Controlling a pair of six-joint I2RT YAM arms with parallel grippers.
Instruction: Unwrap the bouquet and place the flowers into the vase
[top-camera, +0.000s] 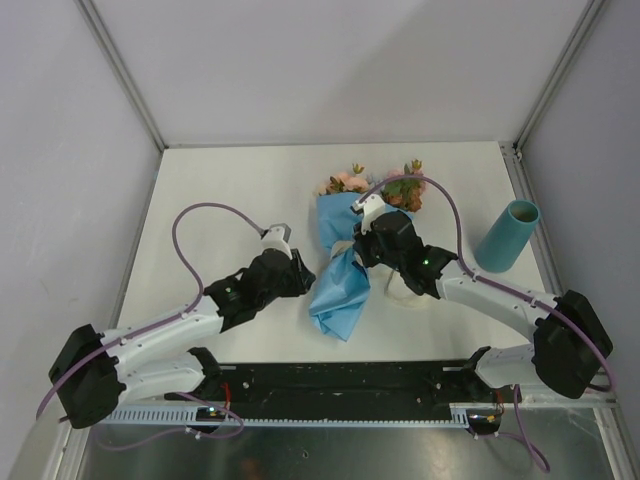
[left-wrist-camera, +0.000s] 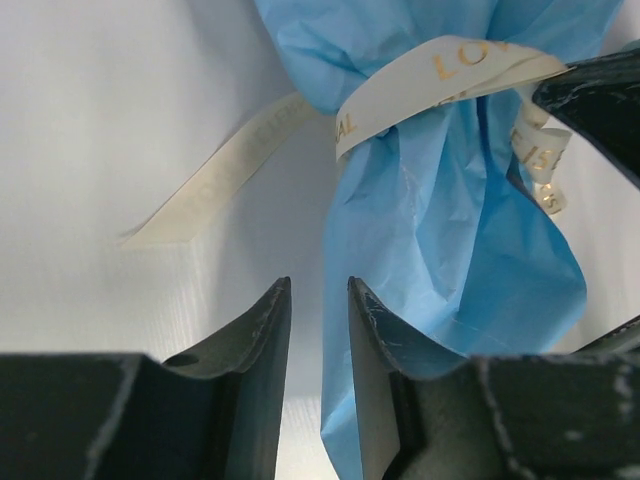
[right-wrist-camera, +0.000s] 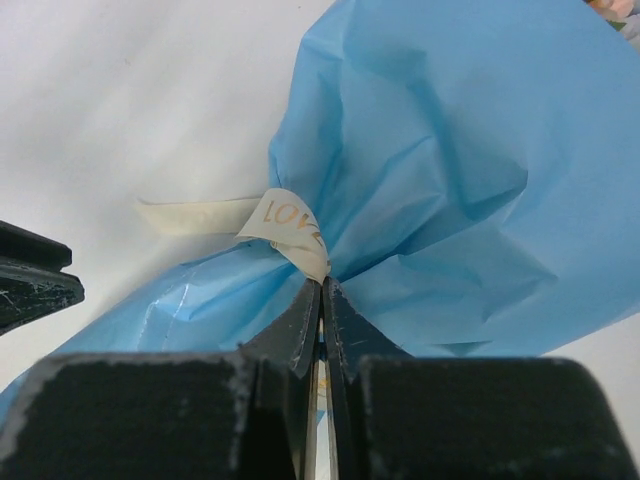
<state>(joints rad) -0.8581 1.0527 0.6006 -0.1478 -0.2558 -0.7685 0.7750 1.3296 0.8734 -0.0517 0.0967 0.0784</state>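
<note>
The right hand (right-wrist-camera: 322, 288) pinches the ribbon (right-wrist-camera: 288, 225) on the bouquet (right-wrist-camera: 430, 180); pull slowly. The left hand (left-wrist-camera: 318, 292) is apart, holding nothing.

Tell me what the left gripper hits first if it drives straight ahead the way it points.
The bouquet, most likely: its blue paper tail below the cream ribbon lies beside one finger of the left gripper. Depth is unclear, so the open jaws might first skim the bare table.
</note>
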